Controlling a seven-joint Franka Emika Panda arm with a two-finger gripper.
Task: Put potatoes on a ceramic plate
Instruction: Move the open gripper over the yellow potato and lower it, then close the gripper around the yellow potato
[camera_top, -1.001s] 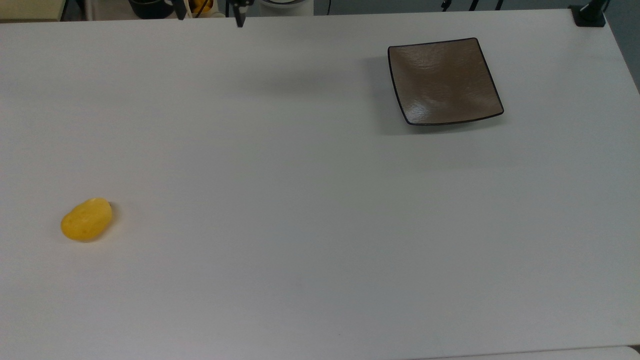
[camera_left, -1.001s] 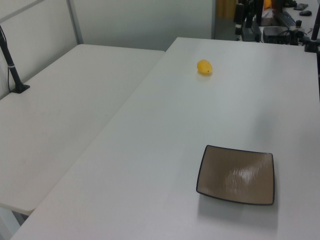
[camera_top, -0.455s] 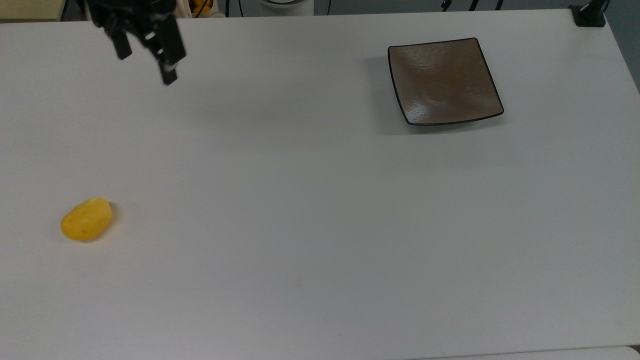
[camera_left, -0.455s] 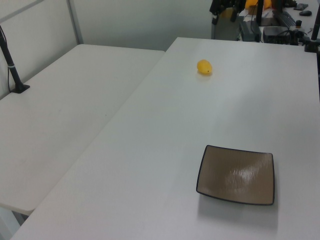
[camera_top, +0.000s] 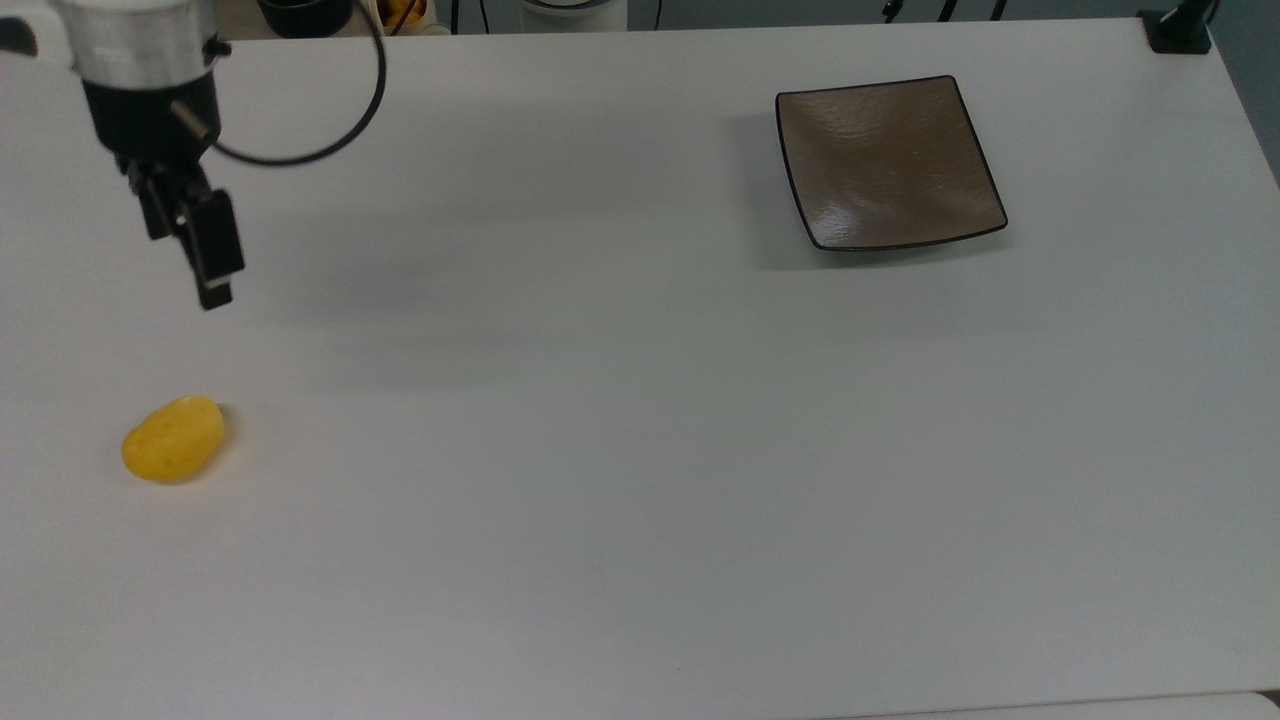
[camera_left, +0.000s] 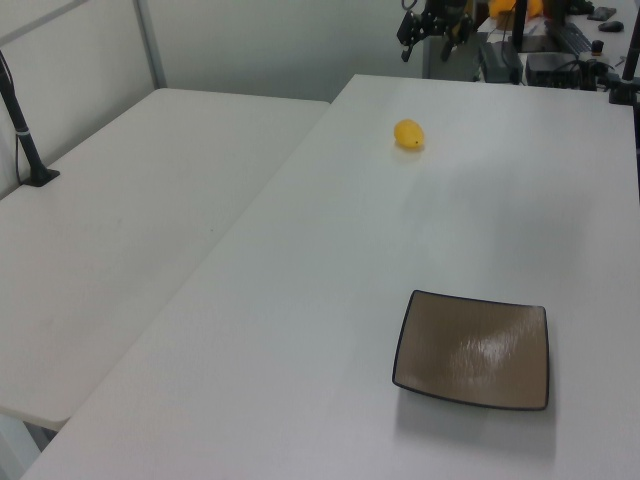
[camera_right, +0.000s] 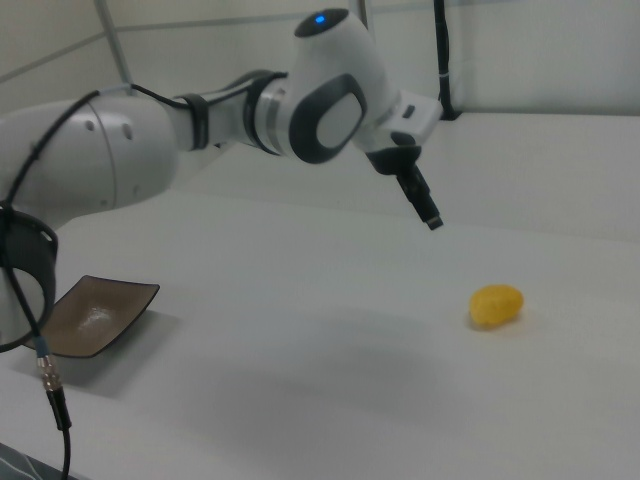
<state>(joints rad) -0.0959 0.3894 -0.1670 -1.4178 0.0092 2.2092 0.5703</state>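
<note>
One yellow potato (camera_top: 173, 440) lies where it lay half a second ago, at the lower left of the top view, while the arm's tool (camera_top: 185, 268) has dropped from the upper edge of that frame to a spot further left and nearer the potato, hanging above the surface (camera_top: 640, 450) and touching nothing. The two dark fingers stand apart with nothing between them.

The ceramic plate (camera_top: 890, 160) has not shifted. It sits at the upper right of the top view, well apart from the potato, its face bare: a square brown-grey dish with a thin dark rim, upturned corners, a faint brushed grain and a glossy sheen.

The potato is a small smooth oval with a slightly dimpled, shiny skin, resting directly on the matte white surface.

In the left view the potato (camera_left: 408, 134) is upper centre, the tool (camera_left: 425, 35) above it at the top edge, and the plate (camera_left: 472, 348) lower right.

In the right view the white arm (camera_right: 150, 140) reaches from the left, the tool (camera_right: 432, 220) angled down towards the potato (camera_right: 496, 306) at right, the plate (camera_right: 98, 315) at far left. A black cable (camera_top: 330, 140) loops beside the wrist in the top view.
</note>
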